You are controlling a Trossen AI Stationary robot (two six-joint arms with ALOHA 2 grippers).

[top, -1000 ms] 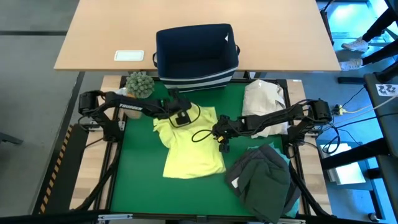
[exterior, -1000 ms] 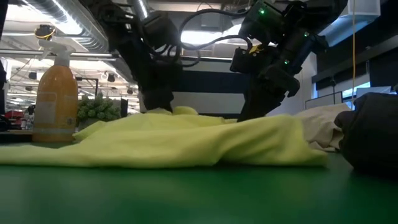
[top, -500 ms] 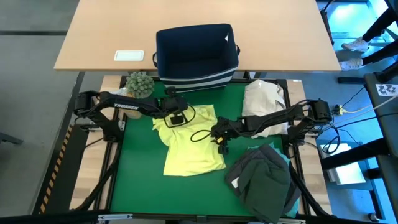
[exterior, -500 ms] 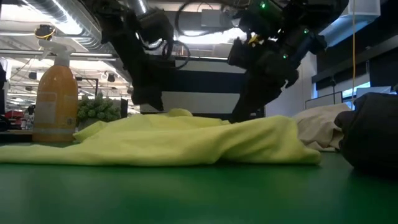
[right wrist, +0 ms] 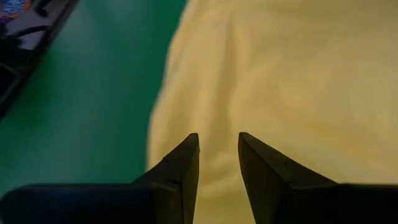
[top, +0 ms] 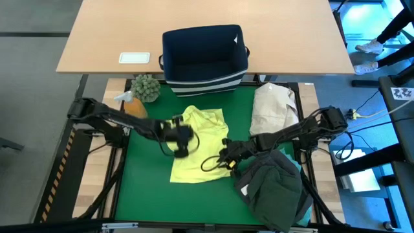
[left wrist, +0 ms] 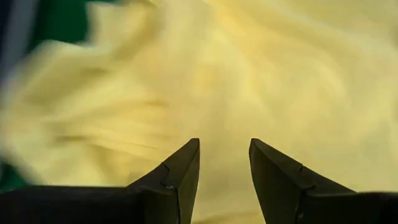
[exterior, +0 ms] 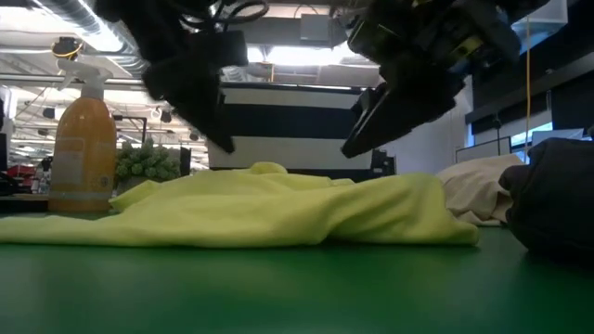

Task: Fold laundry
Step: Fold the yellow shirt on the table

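You have one yellow-green shirt [top: 199, 144] lying soft and rumpled near the middle of the green surface [top: 142, 181], its cloth bunched into low folds and a raised hump toward the far edge. Your left gripper [left wrist: 224, 171] hangs just above that shirt with its two dark wedge-shaped fingers apart and nothing between them; in the high view it blurs over the shirt's left edge [top: 180, 137]. Your right gripper [right wrist: 219, 163] is poised over the shirt's right hem, fingers parted by a narrow gap with bare cloth showing through; from overhead it sits by the shirt's near right corner [top: 226, 155]. Toward the near right corner of the surface you have a heap of dark garments [top: 275, 188], charcoal and olive-black, with a sliver of turquoise peeking from under it; how many pieces it holds you cannot tell. A cream cloth bundle [top: 273, 107] lies at the far right, a navy fabric bin [top: 204, 58] with a striped base stands beyond the far edge, and one orange spray bottle [exterior: 83, 139] stands at the far left beside a small green plant [top: 146, 87].
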